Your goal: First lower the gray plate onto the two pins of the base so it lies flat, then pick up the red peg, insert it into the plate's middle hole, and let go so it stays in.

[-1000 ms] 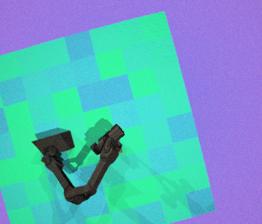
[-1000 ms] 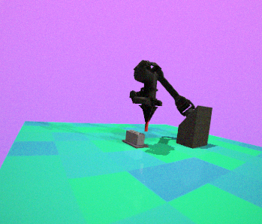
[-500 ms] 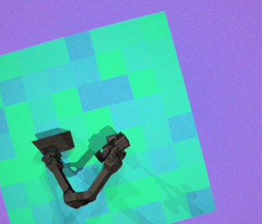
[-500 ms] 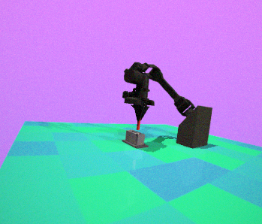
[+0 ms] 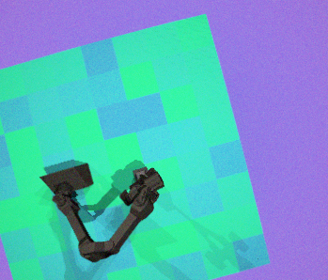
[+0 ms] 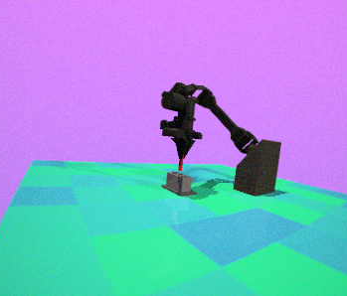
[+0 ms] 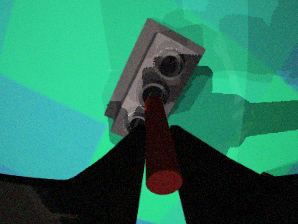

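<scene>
- Overhead, the WidowX's gripper [image 5: 137,186] [image 6: 181,157] [image 7: 157,132] points downward, its fingers closed firmly around the red peg [image 6: 181,164] [image 7: 161,145].
- The peg stands roughly upright beneath the fingertips, its lower end above the gray plate [image 5: 140,173] [image 6: 175,181] [image 7: 160,44] in the exterior view, with a small gap between them.
- In the wrist view, the peg's far end overlaps the plate's middle hole [image 7: 151,91]; exact alignment cannot be told from that angle.
- Below, the plate lies flat on the base [image 6: 189,193] [image 7: 131,65], whose darker edge extends beyond it. Two outer holes flank the middle one, the first [image 7: 170,64] in plain view, the second [image 7: 135,122] partly cut off by a dark finger.
- From above, the gripper and wrist mask most of the plate, leaving only a small gray patch visible; the peg is hidden there.
- The dark arm [image 5: 126,230] [image 6: 222,114] bends between its angular pedestal [image 5: 76,176] [image 6: 264,171] and the work area, the pedestal standing well apart from the plate.
- Shadows of the arm fall across a patchwork tabletop [image 5: 222,188] [image 6: 140,258] [image 7: 55,50] of greens and blues, against a purple backdrop.
</scene>
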